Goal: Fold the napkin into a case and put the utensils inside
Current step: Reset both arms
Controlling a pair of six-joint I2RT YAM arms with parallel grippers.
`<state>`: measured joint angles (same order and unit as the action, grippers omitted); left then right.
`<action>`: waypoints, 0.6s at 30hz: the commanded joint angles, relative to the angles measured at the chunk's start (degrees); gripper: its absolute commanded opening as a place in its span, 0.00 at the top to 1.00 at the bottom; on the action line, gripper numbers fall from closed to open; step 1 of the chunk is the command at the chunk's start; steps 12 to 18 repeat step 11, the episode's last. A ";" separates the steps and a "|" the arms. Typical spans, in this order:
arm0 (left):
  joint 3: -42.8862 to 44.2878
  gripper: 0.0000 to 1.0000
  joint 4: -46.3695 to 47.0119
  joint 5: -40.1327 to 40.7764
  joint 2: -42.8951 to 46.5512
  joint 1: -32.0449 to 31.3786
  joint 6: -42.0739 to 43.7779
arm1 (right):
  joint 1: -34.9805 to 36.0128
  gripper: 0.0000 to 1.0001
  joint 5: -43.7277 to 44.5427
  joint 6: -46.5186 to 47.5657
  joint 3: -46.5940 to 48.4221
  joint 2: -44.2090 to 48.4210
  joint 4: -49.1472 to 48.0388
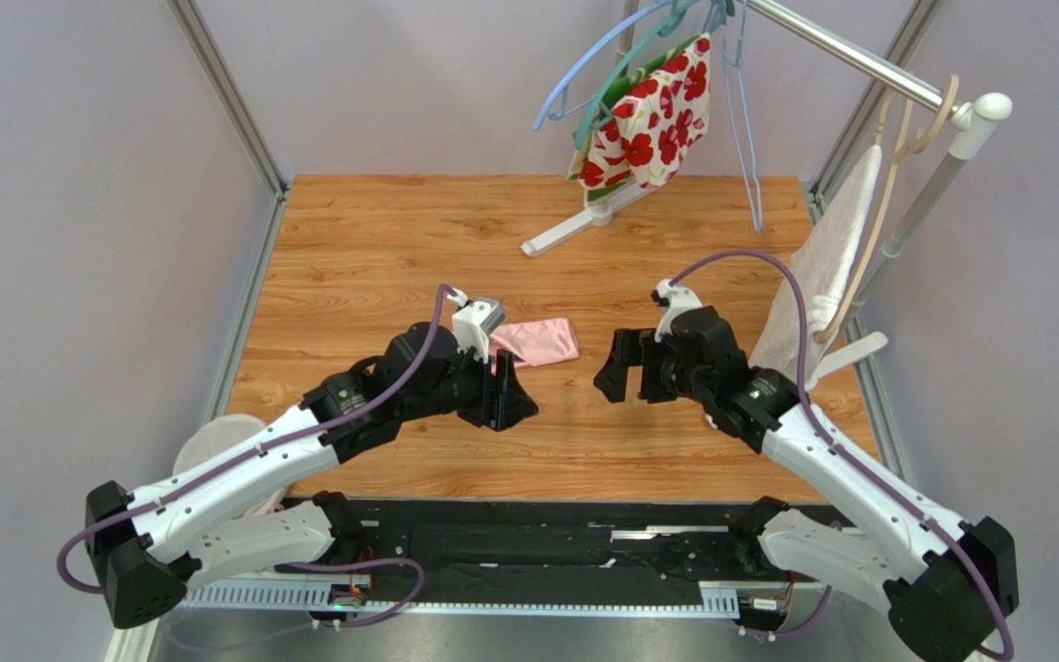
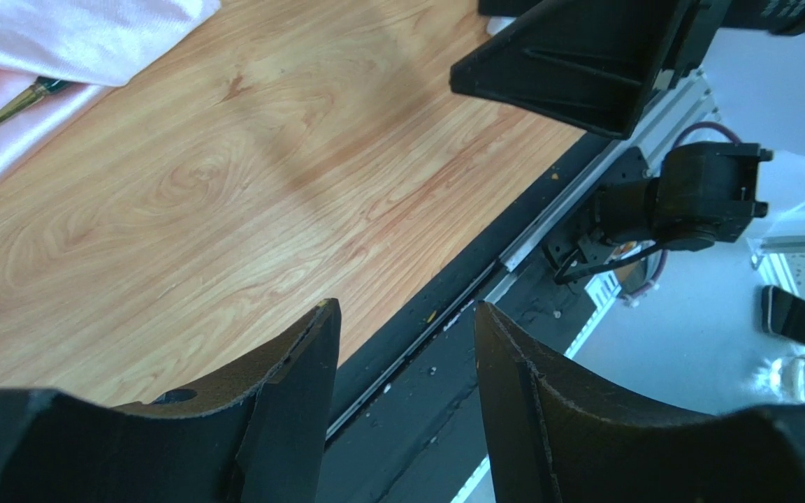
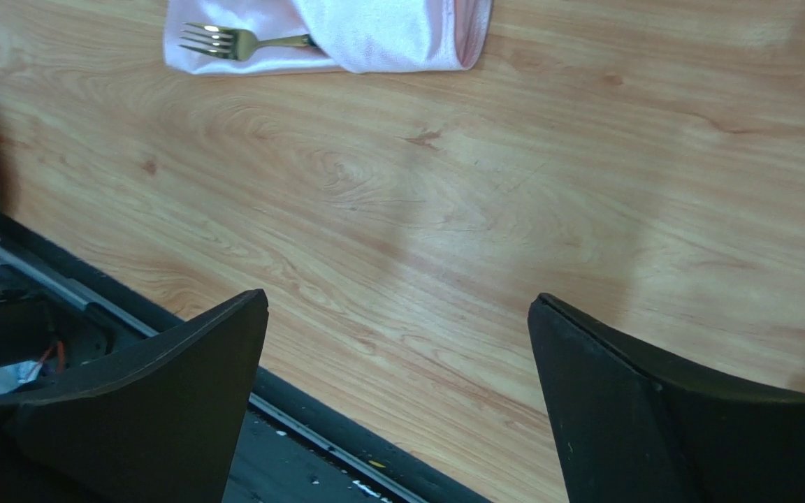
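Note:
The light-pink napkin lies folded into a small flat case mid-table. A gold-tined fork is tucked into it, tines sticking out past the fold and handle under the cloth. The left wrist view shows the case's corner and the fork's handle at the top left. My left gripper hangs just in front of the case, jaws open and empty. To the right of the case, my right gripper is wide open with nothing between its fingers. Only the fork shows of the utensils.
A clothes rack stands at the back right, carrying hangers, a red-and-white floral cloth and a white cloth. Its white foot rests on the wood. A black rail runs along the near edge.

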<state>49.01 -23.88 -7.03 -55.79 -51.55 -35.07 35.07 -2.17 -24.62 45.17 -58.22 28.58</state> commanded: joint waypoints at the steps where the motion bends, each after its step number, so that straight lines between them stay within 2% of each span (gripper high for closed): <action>1: -3.04 0.41 10.68 2.81 4.53 -2.24 -3.25 | 0.09 0.00 -6.43 -10.00 -7.88 6.27 -10.55; 11: -11.04 0.39 23.34 -4.56 13.77 -2.33 -5.62 | 0.18 0.00 -10.30 -12.73 -13.79 17.33 -19.87; 18: -11.04 0.39 23.34 -4.56 13.77 -2.33 -5.62 | 0.18 0.00 -10.30 -12.73 -13.79 17.33 -19.87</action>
